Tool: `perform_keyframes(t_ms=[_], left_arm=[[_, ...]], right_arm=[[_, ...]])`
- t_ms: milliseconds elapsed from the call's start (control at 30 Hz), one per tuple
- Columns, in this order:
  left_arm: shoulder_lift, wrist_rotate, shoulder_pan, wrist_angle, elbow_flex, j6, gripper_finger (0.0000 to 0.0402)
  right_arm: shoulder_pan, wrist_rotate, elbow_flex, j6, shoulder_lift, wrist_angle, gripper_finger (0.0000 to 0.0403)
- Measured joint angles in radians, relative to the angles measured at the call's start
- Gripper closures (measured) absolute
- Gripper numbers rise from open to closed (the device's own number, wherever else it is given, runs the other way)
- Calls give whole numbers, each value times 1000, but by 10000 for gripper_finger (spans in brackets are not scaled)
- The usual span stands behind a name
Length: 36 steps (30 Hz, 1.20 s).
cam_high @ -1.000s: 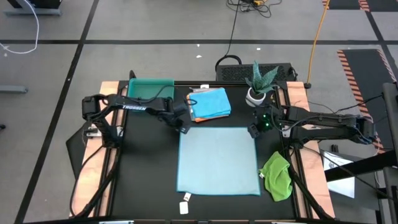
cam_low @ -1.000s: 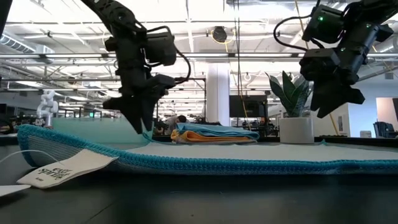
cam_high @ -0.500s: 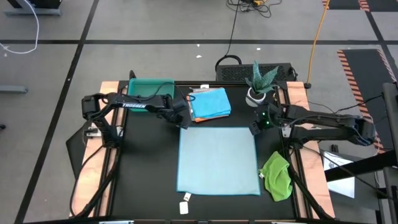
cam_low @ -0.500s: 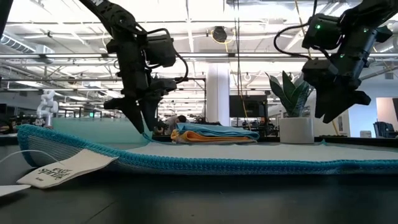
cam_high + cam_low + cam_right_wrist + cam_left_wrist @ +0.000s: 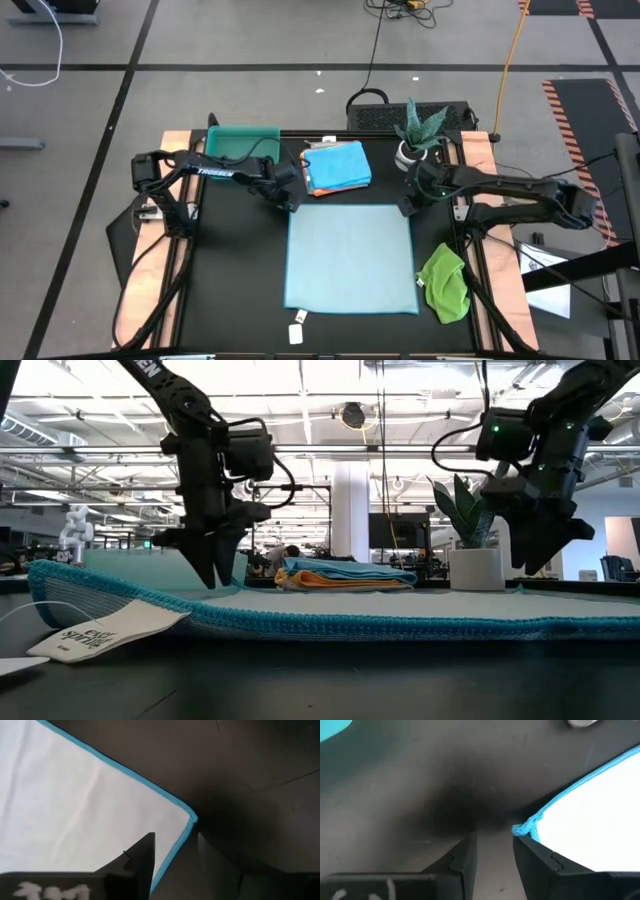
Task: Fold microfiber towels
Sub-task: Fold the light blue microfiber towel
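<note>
My surface (image 5: 230, 260) is matt black and smooth, with bare pale wood (image 5: 178, 140) along its side edges. The pale blue towel (image 5: 350, 255) spread on it is soft, fuzzy cloth with a brighter blue stitched hem, and its tag (image 5: 105, 628) looks like thin printed fabric or paper. The crumpled green towel (image 5: 445, 283) is the same nappy cloth. The folded stack (image 5: 338, 166) is cloth too. The teal tray (image 5: 240, 141) looks like smooth hard plastic. The plant's white pot (image 5: 408, 155) looks glossy. My left hand (image 5: 492, 855) and right hand (image 5: 175, 857) have dull, dark, hard fingers.
</note>
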Motion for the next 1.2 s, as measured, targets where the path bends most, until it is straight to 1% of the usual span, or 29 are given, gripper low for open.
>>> perform_keyframes(t_ms=[300, 467, 667, 933, 1200], left_arm=[[0, 20, 0, 98, -1, 11, 272], [0, 25, 0, 101, -1, 15, 272], [0, 54, 0, 101, -1, 17, 272], [0, 63, 0, 100, -1, 16, 272], [0, 64, 2, 100, -1, 17, 272]], right_arm=[[-25, 0, 0, -15, 85, 11, 259], [-39, -4, 0, -33, 121, 45, 259], [-45, -50, 0, -50, 151, 107, 259], [-46, -50, 0, -86, 174, 109, 260], [-46, -50, 0, -92, 187, 109, 283]])
